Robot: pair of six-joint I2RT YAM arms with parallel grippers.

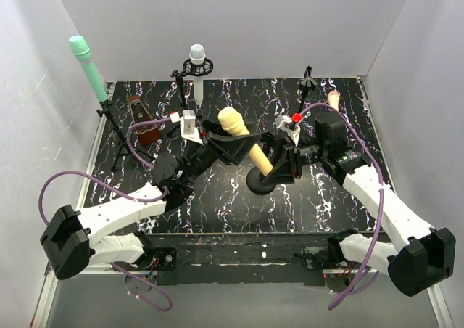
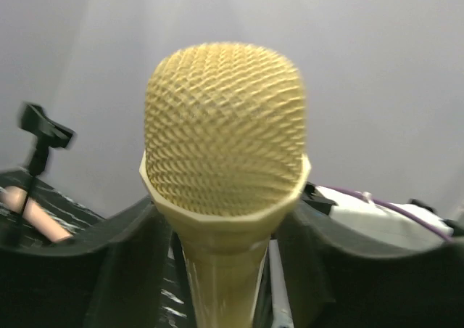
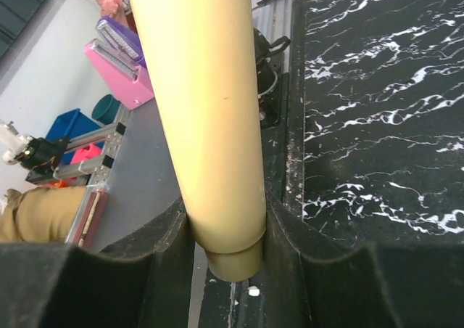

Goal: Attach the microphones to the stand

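yellow microphone [image 1: 243, 136]: tilted in air over table [image 1: 217, 197] centre | left gripper [image 2: 225, 248]: open around handle below head | right gripper [image 3: 225, 244]: clamped on tail | reason, likely: tail hold allows aiming toward empty clip stand [image 1: 307, 83]

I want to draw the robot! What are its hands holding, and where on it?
Only the right gripper holds the yellow microphone: left gripper open around it just below its head, right gripper at the handle's bottom end.
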